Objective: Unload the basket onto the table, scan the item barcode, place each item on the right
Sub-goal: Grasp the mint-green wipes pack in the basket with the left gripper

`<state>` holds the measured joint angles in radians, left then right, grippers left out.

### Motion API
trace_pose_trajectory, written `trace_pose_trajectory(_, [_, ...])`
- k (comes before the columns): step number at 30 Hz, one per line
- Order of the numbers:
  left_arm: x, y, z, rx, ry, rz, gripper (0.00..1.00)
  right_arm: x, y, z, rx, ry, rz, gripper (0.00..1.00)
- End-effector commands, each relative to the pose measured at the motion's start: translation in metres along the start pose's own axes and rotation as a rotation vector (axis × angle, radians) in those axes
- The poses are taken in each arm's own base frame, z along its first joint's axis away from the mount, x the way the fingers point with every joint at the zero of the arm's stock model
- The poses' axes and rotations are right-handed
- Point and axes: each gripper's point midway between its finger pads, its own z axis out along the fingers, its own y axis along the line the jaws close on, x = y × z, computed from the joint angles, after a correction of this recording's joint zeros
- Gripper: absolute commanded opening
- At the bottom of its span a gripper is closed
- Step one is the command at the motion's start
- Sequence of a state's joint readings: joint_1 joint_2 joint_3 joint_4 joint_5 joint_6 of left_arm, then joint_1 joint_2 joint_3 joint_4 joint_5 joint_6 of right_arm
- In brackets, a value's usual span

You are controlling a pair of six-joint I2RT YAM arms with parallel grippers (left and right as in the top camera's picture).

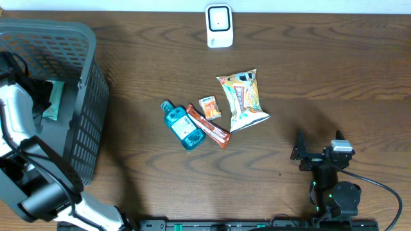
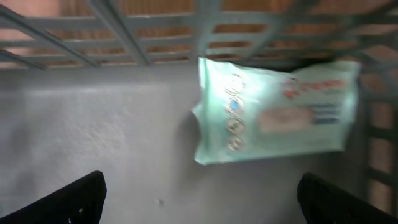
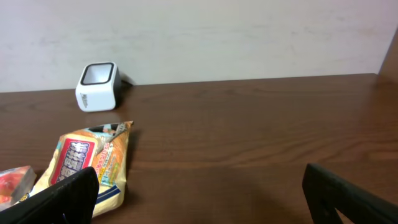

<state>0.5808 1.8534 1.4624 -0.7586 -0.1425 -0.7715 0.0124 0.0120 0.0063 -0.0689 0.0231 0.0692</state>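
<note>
wipes pack lies flat on the floor of the basket, against the grid wall at its far side, label face up; no barcode shows, so it's probably underneath or on an edge. judged: light soft film pack, squashy and a bit slick, will sag and crinkle if pinched at one end, not fragile. best hold is across the short width near the middle, or along a sealed edge seam, leaving the flat faces free to show the scanner. left gripper hangs inside the basket just short of the pack, fingers spread wide, nothing between them, not touching it. right gripper sits raised near the front right of the table, also spread wide and empty, facing the scanner. mid-table, well apart from the basket: chips bag, small snack, bar, blue bottle, clustered close. scanner stands at the far edge, a long carry from the basket.
</note>
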Motion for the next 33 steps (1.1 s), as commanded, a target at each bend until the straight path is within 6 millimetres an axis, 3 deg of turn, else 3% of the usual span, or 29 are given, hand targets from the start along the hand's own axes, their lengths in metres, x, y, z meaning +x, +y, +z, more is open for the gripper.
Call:
trace_pose_trajectory(1, [-0.005, 0.015, 0.015, -0.096, -0.036, 0.053, 0.98, 0.0, -0.004, 0.0, 0.018, -0.002, -0.01, 0.99])
trace_pose_trajectory(16, [0.009, 0.006, 0.098, -0.125, -0.002, 0.082, 0.98, 0.0, -0.004, 0.0, 0.017, -0.002, -0.01, 0.99])
trace_pose_trajectory(17, [0.012, 0.007, 0.102, -0.134, 0.008, 0.086, 0.93, 0.0, -0.004, 0.0, 0.018, -0.002, -0.01, 0.99])
trace_pose_trajectory(18, [0.016, 0.01, 0.108, -0.148, 0.021, 0.091, 0.39, 0.0, -0.004, 0.0, 0.018, -0.002, -0.01, 0.99])
trace_pose_trajectory(19, [0.019, 0.012, 0.11, -0.155, 0.028, 0.094, 0.14, 0.0, -0.004, 0.0, 0.017, -0.002, -0.01, 0.99])
trace_pose_trajectory(20, [0.02, 0.013, 0.11, -0.161, 0.034, 0.095, 0.08, 0.0, -0.004, 0.0, 0.018, -0.002, -0.01, 0.99])
trace_pose_trajectory(21, [0.021, 0.014, 0.11, -0.164, 0.037, 0.097, 0.08, 0.0, -0.004, 0.0, 0.018, -0.002, -0.01, 0.99])
trace_pose_trajectory(25, [0.018, 0.015, 0.096, -0.162, 0.036, 0.096, 0.07, 0.0, -0.004, 0.0, 0.017, -0.002, -0.01, 0.99])
trace_pose_trajectory(29, [0.0, 0.01, 0.046, -0.106, -0.019, 0.077, 0.07, 0.0, -0.004, 0.0, 0.018, -0.002, -0.01, 0.99])
trace_pose_trajectory(33, [-0.022, 0.006, -0.021, -0.012, -0.111, 0.044, 0.07, 0.0, -0.004, 0.0, 0.017, -0.002, -0.01, 0.99])
